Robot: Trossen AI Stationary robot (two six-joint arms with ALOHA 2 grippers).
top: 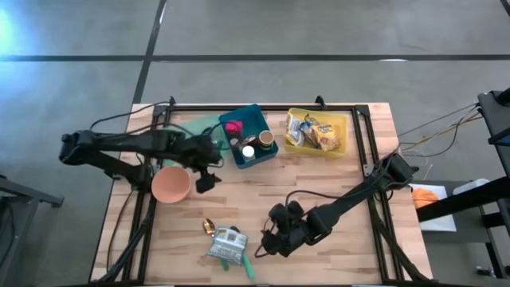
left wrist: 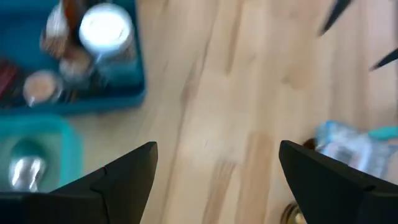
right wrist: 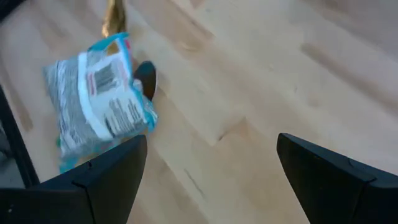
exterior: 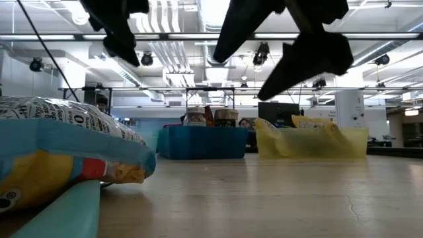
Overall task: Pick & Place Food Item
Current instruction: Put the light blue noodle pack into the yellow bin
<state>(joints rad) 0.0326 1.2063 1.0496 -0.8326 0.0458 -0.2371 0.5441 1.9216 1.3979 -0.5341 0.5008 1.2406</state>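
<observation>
Wood bench [top: 335,187]: snack bag [top: 227,244] lies flat at the near edge, by a spoon [top: 208,227]. Right claw [top: 267,243] wide open, empty, just beside it: approach step. Next: lower over bag, close. Left claw [top: 209,177] open, empty, near the blue bin [top: 260,119].

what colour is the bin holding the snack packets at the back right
Yellow, translucent bin; clearest in the high view.
</observation>
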